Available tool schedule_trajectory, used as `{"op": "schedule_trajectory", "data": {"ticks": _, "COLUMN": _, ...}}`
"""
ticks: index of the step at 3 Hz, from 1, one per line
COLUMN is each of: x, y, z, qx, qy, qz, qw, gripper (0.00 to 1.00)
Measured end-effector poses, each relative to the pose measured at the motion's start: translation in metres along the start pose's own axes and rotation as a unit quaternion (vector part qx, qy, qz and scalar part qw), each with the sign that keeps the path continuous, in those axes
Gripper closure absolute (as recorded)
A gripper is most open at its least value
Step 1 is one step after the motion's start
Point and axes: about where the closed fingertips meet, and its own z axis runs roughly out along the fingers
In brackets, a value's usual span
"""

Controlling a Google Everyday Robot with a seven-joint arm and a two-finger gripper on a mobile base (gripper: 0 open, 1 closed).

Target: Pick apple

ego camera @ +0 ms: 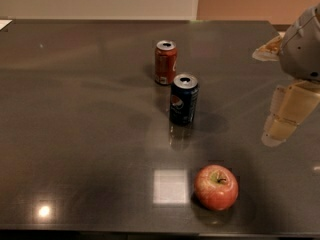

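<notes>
The red apple (216,187) with yellowish speckles and a short dark stem stands upright on the dark table (80,114), near its front edge and right of centre. My gripper (278,133) hangs above the table at the right edge of the camera view, up and to the right of the apple and well apart from it. It holds nothing that I can see.
A dark blue soda can (183,99) stands upright behind the apple, mid-table. A red soda can (165,62) stands just behind and left of it.
</notes>
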Motion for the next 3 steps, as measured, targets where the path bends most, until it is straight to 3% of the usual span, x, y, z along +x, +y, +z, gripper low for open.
{"op": "schedule_trajectory", "data": {"ticks": 1, "x": -0.016, "y": 0.018, "z": 0.007, "qx": -0.023, "qy": -0.032, "qz": -0.035, "qw": 0.9986, "gripper": 0.0}}
{"op": "schedule_trajectory", "data": {"ticks": 3, "x": -0.042, "y": 0.062, "z": 0.011, "qx": -0.058, "qy": -0.081, "qz": -0.117, "qw": 0.9881, "gripper": 0.0}}
